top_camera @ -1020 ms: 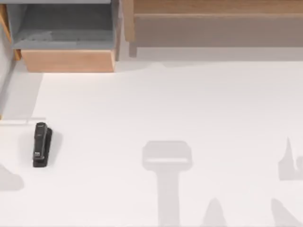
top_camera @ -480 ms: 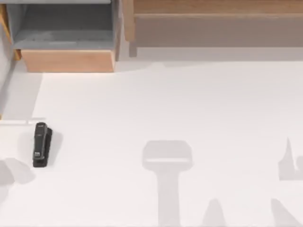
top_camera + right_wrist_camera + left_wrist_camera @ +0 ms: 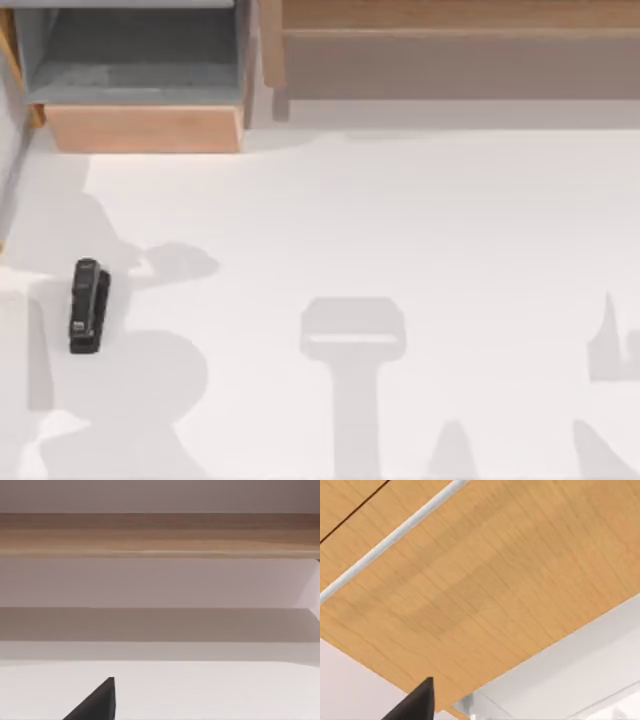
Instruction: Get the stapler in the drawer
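The small black stapler [image 3: 88, 306] lies flat on the white table near the left edge, lengthwise toward the back. The drawer [image 3: 145, 128] stands pulled out at the back left, its tan front panel facing the table and its grey inside showing behind it. A wide gap of bare table separates the two. In the left wrist view a dark part of my left gripper [image 3: 415, 705] sits low in front of a tan wooden surface [image 3: 485, 580]. The right wrist view has a dark part of my right gripper [image 3: 95, 702] before the shelf unit.
A wide brown wooden shelf unit [image 3: 450, 50] runs along the back right of the table [image 3: 400, 220]. Grey arm shadows fall on the table's front left, middle and right.
A large arm shadow has spread across the left of the table, over and around the stapler. The stapler and drawer have not moved.
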{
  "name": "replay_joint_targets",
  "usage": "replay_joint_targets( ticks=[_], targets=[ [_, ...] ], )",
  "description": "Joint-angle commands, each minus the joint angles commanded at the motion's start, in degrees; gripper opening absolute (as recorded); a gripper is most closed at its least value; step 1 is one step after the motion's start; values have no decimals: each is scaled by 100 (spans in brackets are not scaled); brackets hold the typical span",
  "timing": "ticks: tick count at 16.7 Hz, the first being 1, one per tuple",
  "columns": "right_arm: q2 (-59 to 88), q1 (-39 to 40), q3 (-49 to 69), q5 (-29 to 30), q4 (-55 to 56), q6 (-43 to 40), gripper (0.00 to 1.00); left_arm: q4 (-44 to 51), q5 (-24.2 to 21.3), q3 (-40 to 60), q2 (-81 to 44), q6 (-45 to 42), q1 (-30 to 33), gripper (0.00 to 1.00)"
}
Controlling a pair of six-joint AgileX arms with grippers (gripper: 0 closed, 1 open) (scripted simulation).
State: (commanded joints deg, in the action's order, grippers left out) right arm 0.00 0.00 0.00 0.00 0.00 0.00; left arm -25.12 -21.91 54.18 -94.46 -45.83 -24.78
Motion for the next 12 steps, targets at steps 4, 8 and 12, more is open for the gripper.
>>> replay_joint_targets(
  ticks=[4,8,12],
  targets=[
    [0,0,0,0,0,0,100,2347,580,818,-76,1539,1153,100],
    [0,0,0,0,0,0,100,4611,1139,1506,-296,3019,2180,100],
    [0,0,0,0,0,0,100,6587,1649,1964,-628,4295,2882,100]
  ],
)
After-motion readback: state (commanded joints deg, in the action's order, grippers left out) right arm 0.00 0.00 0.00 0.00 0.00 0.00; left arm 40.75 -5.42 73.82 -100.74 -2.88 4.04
